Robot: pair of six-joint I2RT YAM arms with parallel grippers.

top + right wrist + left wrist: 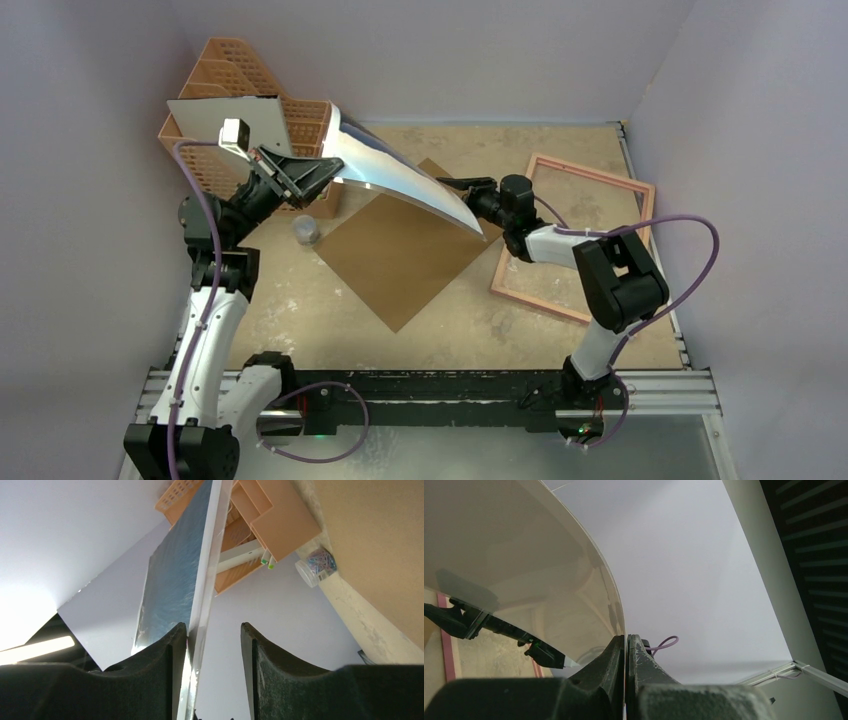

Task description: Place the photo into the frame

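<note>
Left gripper (626,647) — clamped on the photo (400,178) edge | right gripper (212,630) — jaws apart, photo edge between, touching one finger | frame (600,172) flat on table (450,325)

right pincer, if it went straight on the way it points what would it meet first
The photo: its edge sits between the open fingers of the right pincer, close against one. Beyond that, probably the orange rack, though depth is hard to judge.

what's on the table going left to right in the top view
orange mesh file rack → small jar → brown backing board → pink frame
</note>
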